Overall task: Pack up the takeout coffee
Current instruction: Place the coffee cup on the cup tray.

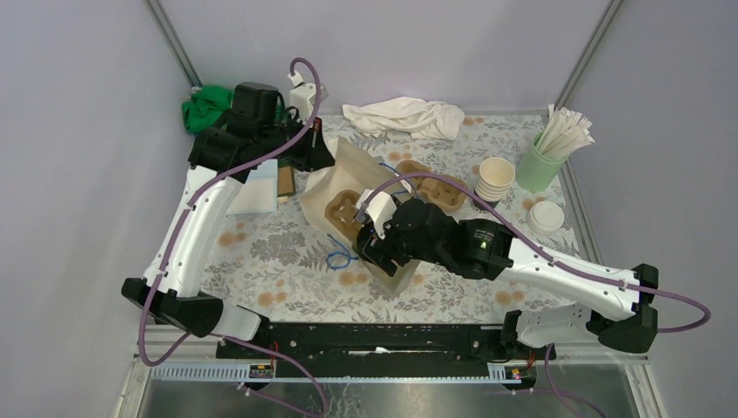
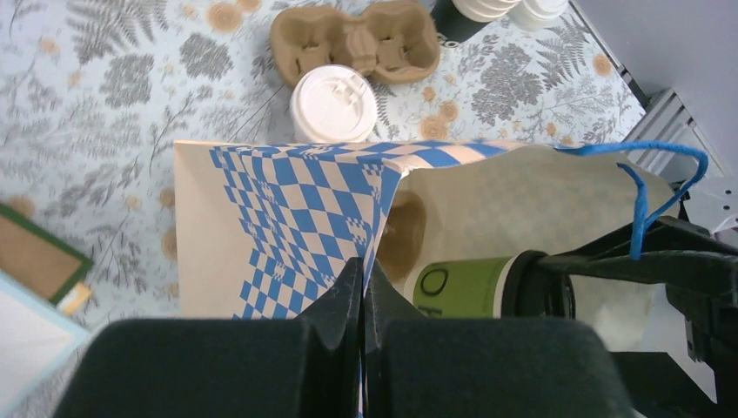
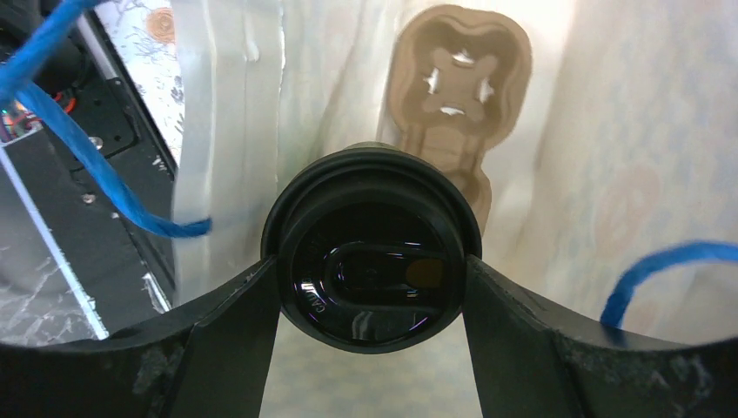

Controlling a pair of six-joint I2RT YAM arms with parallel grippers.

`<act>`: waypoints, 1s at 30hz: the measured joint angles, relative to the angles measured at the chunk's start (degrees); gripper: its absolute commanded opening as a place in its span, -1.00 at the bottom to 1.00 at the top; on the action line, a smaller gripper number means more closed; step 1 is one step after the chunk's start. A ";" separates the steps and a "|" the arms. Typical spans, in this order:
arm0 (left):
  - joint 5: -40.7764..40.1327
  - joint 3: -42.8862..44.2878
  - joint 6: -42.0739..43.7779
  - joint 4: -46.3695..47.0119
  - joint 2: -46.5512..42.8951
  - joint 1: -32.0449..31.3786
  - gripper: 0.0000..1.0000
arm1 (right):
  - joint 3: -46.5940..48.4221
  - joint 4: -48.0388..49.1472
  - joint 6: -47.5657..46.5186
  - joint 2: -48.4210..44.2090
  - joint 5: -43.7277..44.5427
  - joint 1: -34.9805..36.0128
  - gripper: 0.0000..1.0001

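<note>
left end effector (image 2: pixel 364 272): clenched on the rim of the paper bag (image 2: pixel 278 218), holding the mouth wide so there's room to load
paper bag: on the bench (image 2: pixel 104 131), opening faces the right arm, blue handles hang loose
carrier in bag (image 3: pixel 457 78): pulp tray deep inside, visible pocket empty, likely the target
right end effector (image 3: pixel 372 261): grasping the green cup (image 2: pixel 461 287) around its black lid, cup inside the bag mouth, short of the tray
white-lidded cup (image 2: pixel 333 103): on the bench just behind the bag, not packed yet
spare carrier (image 2: pixel 357 39): further back, empty
</note>
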 measured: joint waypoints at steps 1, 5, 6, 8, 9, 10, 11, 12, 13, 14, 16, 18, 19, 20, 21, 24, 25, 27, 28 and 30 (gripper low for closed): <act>-0.20 0.00 0.46 0.96 0.00 -1.11 -1.00 | -0.07 0.39 -0.13 0.00 -0.55 -0.02 -0.26; -1.42 0.20 2.40 3.08 0.55 -6.45 -1.00 | -1.03 2.86 -0.11 -0.02 -1.07 0.09 -0.29; -1.88 0.59 2.82 3.21 0.96 -7.80 -1.00 | -1.68 3.91 -0.09 -0.11 -0.59 0.09 -0.29; -2.91 2.19 3.74 3.17 2.32 -10.29 -1.00 | -3.45 5.68 -0.11 -0.50 0.76 0.11 -0.29; -3.45 2.84 3.96 3.19 2.91 -11.08 -1.00 | -4.50 6.21 -0.11 -0.76 1.46 0.11 -0.30; -4.24 3.63 4.26 3.17 3.56 -11.96 -1.00 | -5.14 6.40 -0.09 -0.85 2.21 0.11 -0.30; -5.05 4.09 4.59 3.13 4.00 -12.70 -1.00 | -5.57 6.47 -0.02 -0.87 2.82 0.11 -0.31; -5.57 4.17 4.79 3.13 4.09 -13.20 -1.00 | -5.88 6.47 0.11 -0.87 3.61 0.13 -0.31; -6.34 4.17 5.14 2.84 4.11 -13.92 -1.00 | -6.12 6.40 0.39 -0.87 4.44 0.13 -0.31; -6.82 4.17 5.25 2.62 4.09 -14.32 -1.00 | -6.16 6.32 0.52 -0.87 5.14 0.13 -0.32; -7.85 4.17 5.42 2.60 4.09 -15.26 -1.00 | -6.19 6.32 1.07 -0.87 6.49 0.13 -0.33; -8.68 4.17 5.57 2.51 4.09 -16.13 -1.00 | -6.27 6.29 1.57 -0.87 7.76 0.15 -0.34; -9.07 4.17 5.62 2.45 4.04 -16.59 -1.00 | -6.32 6.14 1.79 -0.87 8.52 0.26 -0.34; -9.42 4.17 5.70 2.40 3.98 -17.00 -1.00 | -6.34 6.01 1.88 -0.87 9.18 0.42 -0.34; -9.73 4.17 5.79 2.38 3.91 -17.53 -1.00 | -6.34 5.79 1.97 -0.87 9.99 0.74 -0.34; -10.36 4.17 6.27 2.38 3.65 -18.45 -1.00 | -6.34 5.49 2.27 -0.70 12.41 2.49 -0.34; -10.58 4.17 6.43 2.38 3.54 -18.64 -1.00 | -6.34 5.46 2.38 -0.61 12.72 2.89 -0.34; -10.91 4.17 6.78 2.38 3.17 -18.91 -1.00 | -6.47 5.49 2.75 -0.55 13.40 3.56 -0.34; -11.15 4.15 6.84 2.43 2.95 -18.99 -1.00 | -6.64 5.51 2.95 -0.55 13.79 3.80 -0.34; -11.65 4.15 6.97 2.45 2.51 -19.04 -1.00 | -7.06 5.51 3.19 -0.52 14.23 4.33 -0.34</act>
